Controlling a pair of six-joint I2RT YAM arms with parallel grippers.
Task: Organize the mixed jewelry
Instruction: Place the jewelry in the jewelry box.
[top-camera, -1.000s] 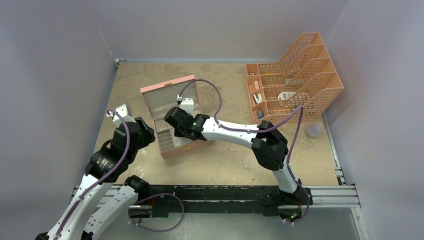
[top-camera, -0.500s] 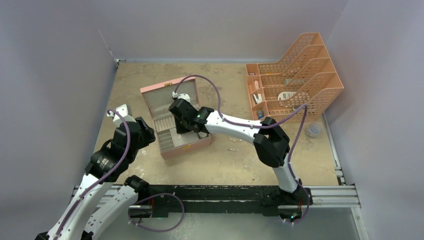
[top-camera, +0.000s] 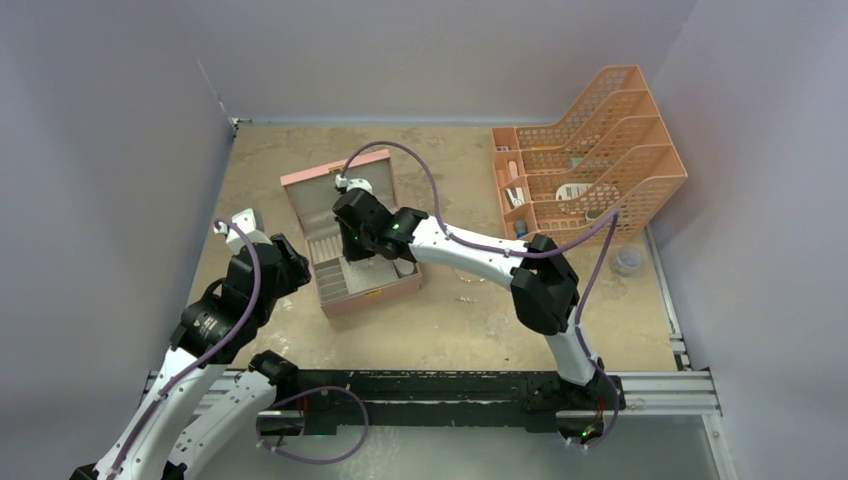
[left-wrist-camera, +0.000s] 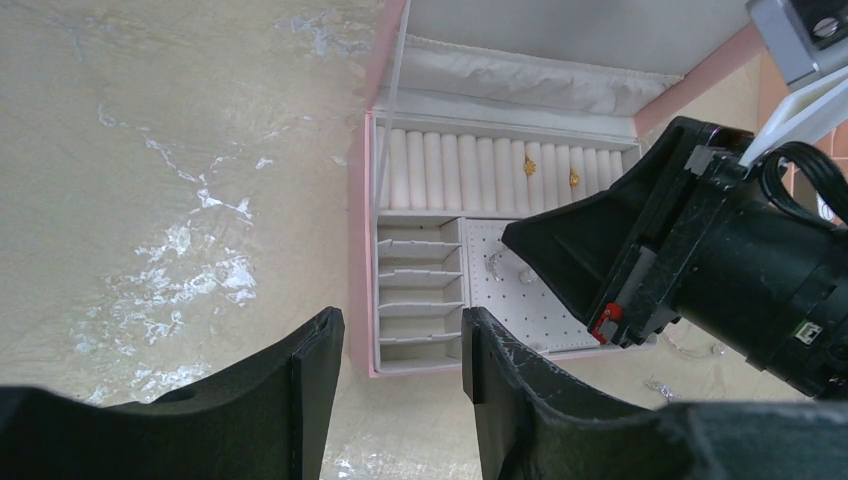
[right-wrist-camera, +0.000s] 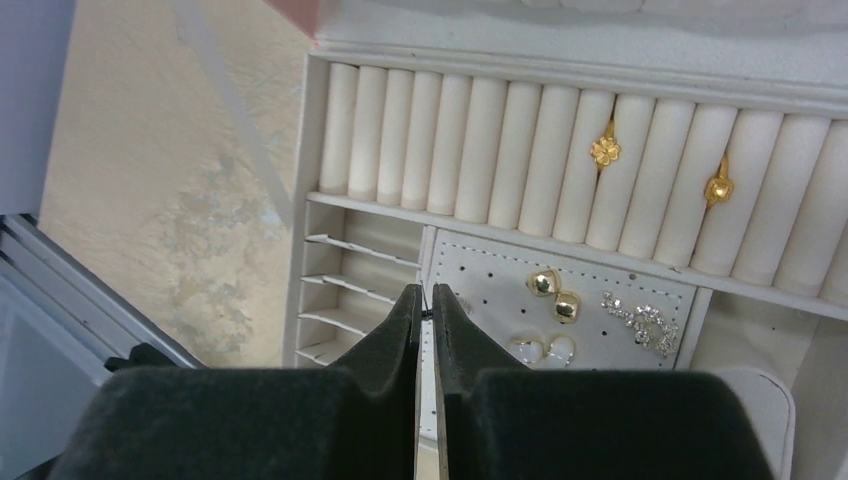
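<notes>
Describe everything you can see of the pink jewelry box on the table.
The pink box sits askew on the tan table, its lid standing open at the far side. Inside are a row of pale ring rolls holding two gold rings, narrow slotted compartments on one side, and a perforated panel carrying gold ball studs, pearly studs and a sparkly silver piece. The right hand is above the panel, shut; contact cannot be told.
</notes>
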